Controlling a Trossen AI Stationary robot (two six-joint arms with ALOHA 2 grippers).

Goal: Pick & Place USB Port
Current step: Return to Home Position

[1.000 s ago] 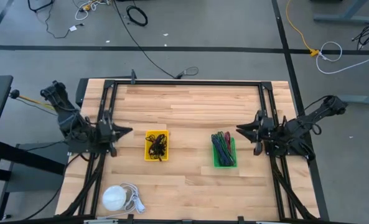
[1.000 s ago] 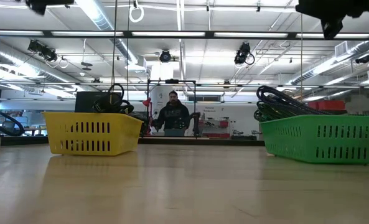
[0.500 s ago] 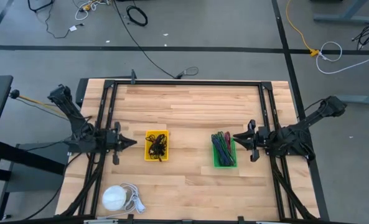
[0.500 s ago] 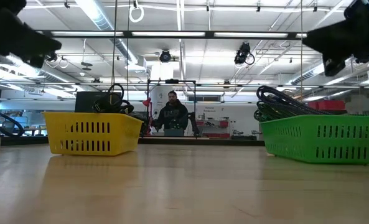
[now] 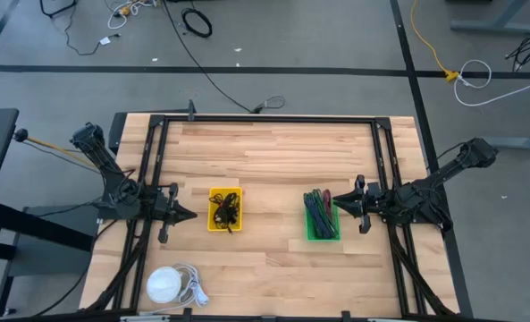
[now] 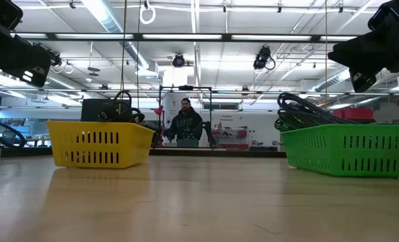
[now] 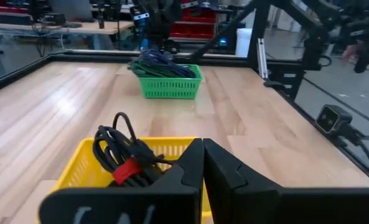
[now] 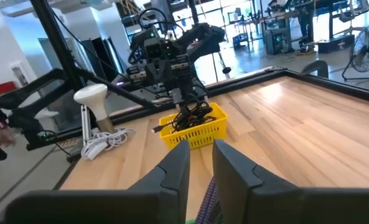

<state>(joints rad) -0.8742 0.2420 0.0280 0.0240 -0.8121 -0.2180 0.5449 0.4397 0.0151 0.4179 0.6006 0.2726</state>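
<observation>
A yellow basket (image 5: 224,208) holding black cables bound with a red tie (image 7: 127,169) stands left of the table's middle. A green basket (image 5: 322,216) of coloured cables (image 7: 159,62) stands right of the middle. I cannot pick out a USB port among the cables. My left gripper (image 5: 189,215) hovers level just left of the yellow basket, pointing at it, with its fingers (image 7: 193,165) shut and nothing held. My right gripper (image 5: 338,202) hovers at the green basket's right side, pointing left. Its fingers (image 8: 178,165) stand slightly apart with nothing between them.
A white round object with a white cord (image 5: 168,284) lies at the table's near left. Black frame rails (image 5: 265,119) run along the far, left and right sides. Bare wood lies between the two baskets (image 6: 212,195). A person (image 6: 186,124) sits in the room beyond.
Both arms have come down toward the table, dropping into the low view's upper corners. My left gripper has sunk and shifted a little toward the near edge, beside the yellow basket. My right gripper has sunk at the green basket's right side. The baskets have stayed put.
</observation>
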